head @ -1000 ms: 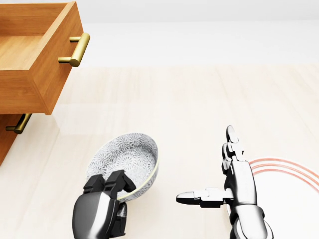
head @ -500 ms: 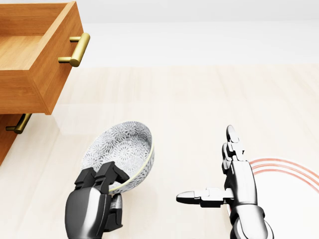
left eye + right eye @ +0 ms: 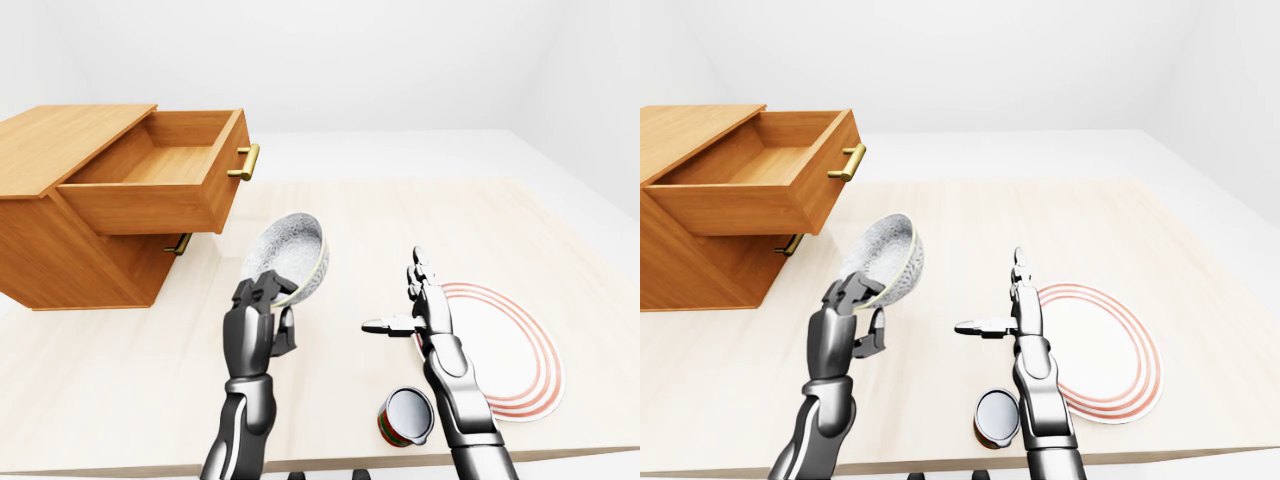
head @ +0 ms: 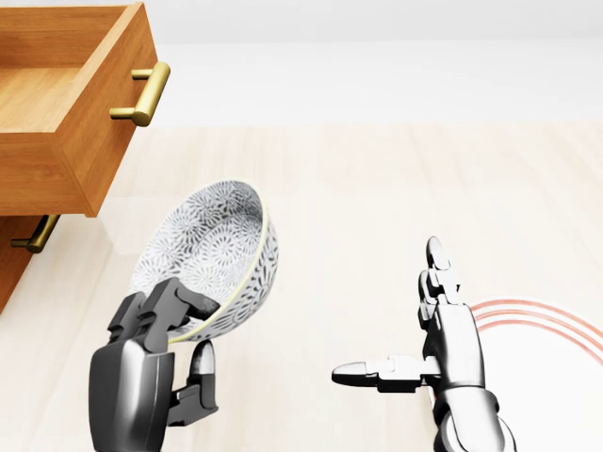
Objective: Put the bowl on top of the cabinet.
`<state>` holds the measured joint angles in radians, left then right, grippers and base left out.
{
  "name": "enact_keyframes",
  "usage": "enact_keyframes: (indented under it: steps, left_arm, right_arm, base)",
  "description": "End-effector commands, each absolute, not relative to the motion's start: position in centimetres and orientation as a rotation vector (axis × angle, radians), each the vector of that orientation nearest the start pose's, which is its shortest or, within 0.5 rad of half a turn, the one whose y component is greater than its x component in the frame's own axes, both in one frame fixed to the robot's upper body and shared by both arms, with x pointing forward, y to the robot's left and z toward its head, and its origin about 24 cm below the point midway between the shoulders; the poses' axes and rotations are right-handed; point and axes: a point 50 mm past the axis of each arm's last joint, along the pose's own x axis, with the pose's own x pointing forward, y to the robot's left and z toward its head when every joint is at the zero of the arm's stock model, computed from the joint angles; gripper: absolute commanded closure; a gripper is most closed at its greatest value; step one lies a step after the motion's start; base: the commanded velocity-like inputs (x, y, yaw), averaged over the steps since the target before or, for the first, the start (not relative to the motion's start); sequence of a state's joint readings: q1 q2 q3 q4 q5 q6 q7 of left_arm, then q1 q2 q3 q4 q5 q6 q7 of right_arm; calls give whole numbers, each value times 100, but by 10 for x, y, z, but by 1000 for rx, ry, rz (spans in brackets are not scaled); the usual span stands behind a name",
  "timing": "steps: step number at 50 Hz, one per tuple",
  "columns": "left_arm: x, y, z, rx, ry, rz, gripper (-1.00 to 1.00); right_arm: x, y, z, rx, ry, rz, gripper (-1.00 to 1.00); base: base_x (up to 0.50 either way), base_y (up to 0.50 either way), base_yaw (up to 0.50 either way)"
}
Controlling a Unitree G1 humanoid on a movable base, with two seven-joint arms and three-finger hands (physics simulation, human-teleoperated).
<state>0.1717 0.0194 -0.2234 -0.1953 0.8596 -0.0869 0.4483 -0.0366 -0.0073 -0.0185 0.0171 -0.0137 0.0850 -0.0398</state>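
Bowl (image 4: 212,254) in the grip of the left robot hand (image 4: 151,377), apparently raised off the tabletop (image 3: 400,210) and tipped on its side, patterned inside turned toward the head view's upper left. Not yet on the cabinet.

Largest first: pale wooden tabletop, spanning all views. At the left of the left-eye view, the wooden cabinet (image 3: 60,250) with its flat top (image 3: 70,135). Upper drawer (image 3: 170,185) pulled out toward the bowl, brass handle on its face, a second handle below. To the right, a white plate (image 3: 505,345) with red rings, lying flat, well apart from the cabinet. Then the bowl, between drawer and plate, nearer the drawer. Left robot hand clenched on the bowl's near rim, fingers over the edge, thumb underneath. Right robot hand (image 4: 429,348) released, fingers spread, holding nothing, just beside the plate's left edge. Smallest, a can (image 3: 407,416) near the bottom edge, beside the right forearm.

Risks, as judged: rim-only pinch on a steeply tilted bowl, so liable to rotate or slip out during the carry. Open drawer jutting into the path to the cabinet top; on a low route, likely to knock the bowl against the drawer front or handle, or to drop it into the drawer instead. Needs height before moving left, and levelling before release, else likely to land on edge and roll.
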Motion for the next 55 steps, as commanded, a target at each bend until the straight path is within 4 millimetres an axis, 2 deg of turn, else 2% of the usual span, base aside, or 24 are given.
enact_keyframes:
  steps: [1, 13, 17, 33, 37, 40, 49, 55]
  left_arm:
    - [199, 120, 99, 705, -448, 246, 91]
    - [171, 111, 143, 629, -603, 169, 91]
    - [169, 110, 148, 624, -624, 163, 91]
    - [158, 112, 191, 575, -793, 133, 92]
    - [158, 112, 192, 578, -797, 136, 92]
    - [154, 114, 207, 555, -865, 131, 92]
    - [147, 120, 236, 531, -1010, 138, 92]
    - [148, 127, 246, 518, -1018, 161, 92]
  right_arm:
    - [261, -154, 37, -23, 68, -48, -99]
    - [261, -153, 37, -23, 67, -47, -99]
    - [260, -153, 38, -22, 66, -47, -100]
    - [259, -152, 40, -24, 60, -44, -99]
    - [258, -152, 40, -23, 57, -45, -99]
    - [259, -151, 38, -25, 65, -41, -99]
    - [261, -151, 38, -27, 67, -40, -99]
    - [260, -151, 39, -26, 65, -40, -100]
  base:
    - [0, 0, 0]
    - [0, 0, 0]
    - [0, 0, 0]
    - [0, 0, 0]
    - [0, 0, 0]
    - [0, 0, 0]
    - [0, 0, 0]
    - [0, 0, 0]
